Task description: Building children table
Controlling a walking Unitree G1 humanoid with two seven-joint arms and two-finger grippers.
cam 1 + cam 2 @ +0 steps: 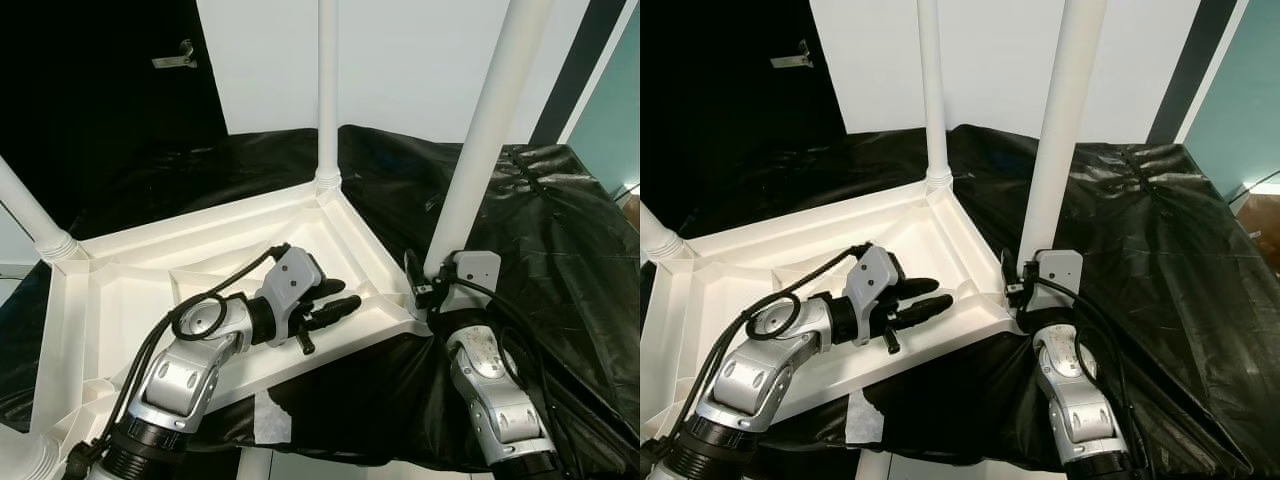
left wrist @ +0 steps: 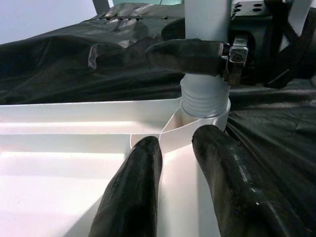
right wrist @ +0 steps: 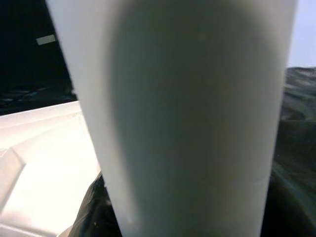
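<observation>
A white children's table top (image 1: pixel 140 310) lies upside down on black cloth, with white legs standing up from its corners. My left gripper (image 1: pixel 335 300) hovers over the ribbed underside near the front right corner, open, with nothing between its fingers (image 2: pixel 133 192). My right gripper (image 1: pixel 428 285) is at the base of the near right leg (image 1: pixel 485 130), shut on it just above the socket; one of its black fingers (image 2: pixel 187 54) wraps across the leg (image 2: pixel 205 98). The right wrist view looks straight at this leg (image 3: pixel 187 118) from very close.
Another leg (image 1: pixel 327 90) stands at the far corner and a third (image 1: pixel 30 220) at the left. Crumpled black cloth (image 1: pixel 560 260) covers the surface to the right. A white wall (image 1: pixel 420 60) stands behind, with a dark area at the back left.
</observation>
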